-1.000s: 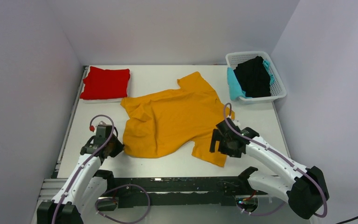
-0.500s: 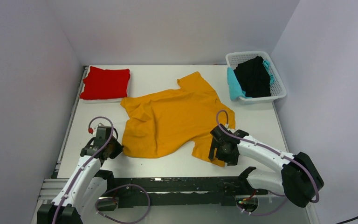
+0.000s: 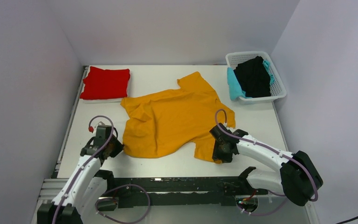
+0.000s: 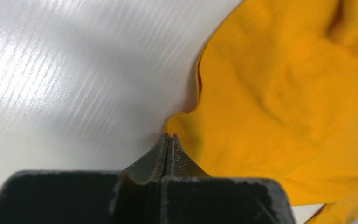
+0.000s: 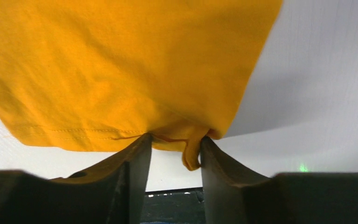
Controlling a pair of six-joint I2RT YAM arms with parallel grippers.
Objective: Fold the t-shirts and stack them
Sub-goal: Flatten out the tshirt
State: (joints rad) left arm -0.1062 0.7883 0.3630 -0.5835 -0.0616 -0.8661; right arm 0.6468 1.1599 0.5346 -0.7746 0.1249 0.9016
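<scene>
An orange t-shirt (image 3: 168, 119) lies spread and rumpled across the middle of the table. At its near left corner my left gripper (image 3: 116, 148) is low on the table; in the left wrist view it (image 4: 169, 136) is shut, with the shirt's corner (image 4: 182, 123) puckered into its tips. My right gripper (image 3: 219, 156) is at the near right sleeve. In the right wrist view its jaws (image 5: 175, 140) stand part open, with a bunched fold of the sleeve hem (image 5: 191, 149) between them, touching both fingers. A folded red t-shirt (image 3: 105, 83) lies at the back left.
A white basket (image 3: 279, 88) at the back right holds a black garment (image 3: 254, 77) and a cyan one (image 3: 233, 86). White walls close in the table on three sides. The arms' black base rail (image 3: 177, 189) runs along the near edge.
My right gripper has come down and toward the near edge onto the sleeve hem, and its jaws have narrowed around the fabric. The left gripper has stayed shut in place.
</scene>
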